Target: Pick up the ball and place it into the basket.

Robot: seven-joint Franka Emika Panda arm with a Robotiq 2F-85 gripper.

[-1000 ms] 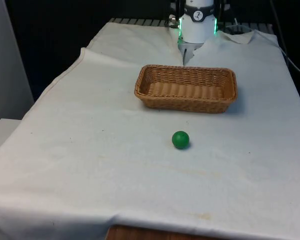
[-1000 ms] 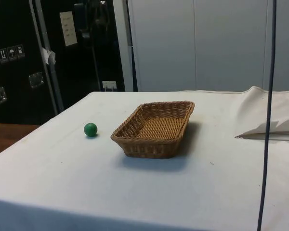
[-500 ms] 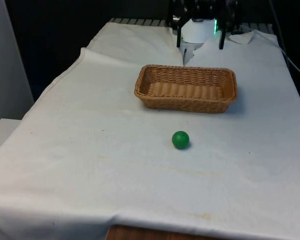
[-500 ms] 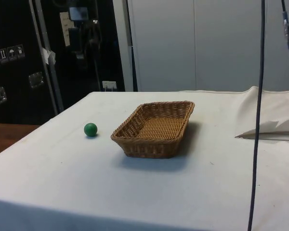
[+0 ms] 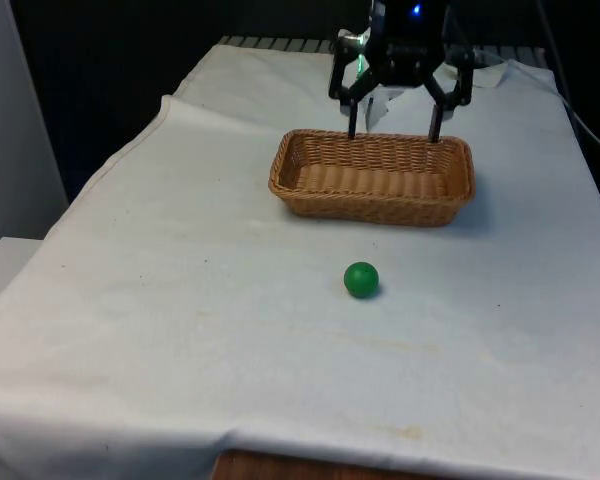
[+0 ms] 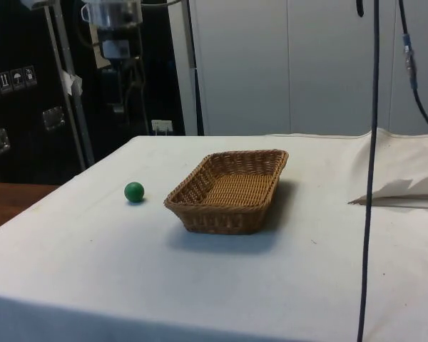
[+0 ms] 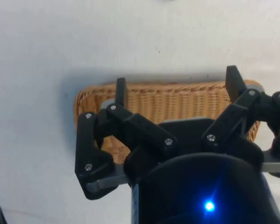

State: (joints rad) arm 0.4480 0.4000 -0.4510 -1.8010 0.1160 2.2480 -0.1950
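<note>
A small green ball (image 5: 361, 279) lies on the white cloth, in front of the basket and apart from it; the side view has the ball (image 6: 134, 191) beside the basket's end. The brown wicker basket (image 5: 372, 176) stands in the middle of the table and holds nothing (image 6: 230, 189). My black gripper (image 5: 393, 130) hangs open above the basket's far rim, its two fingers spread wide with nothing between them. In the wrist view the gripper (image 7: 176, 84) is open over the basket (image 7: 168, 105).
The cloth is bunched into folds at the table's far end (image 5: 485, 75) and at the side view's right (image 6: 403, 174). A dark cable (image 6: 371, 171) hangs down across the side view. A wooden table edge (image 5: 280, 468) peeks out under the cloth's near hem.
The gripper has come down and forward into the front view, from only the arm's white body a second ago to open fingers over the basket's far rim. Ball and basket have not moved.
</note>
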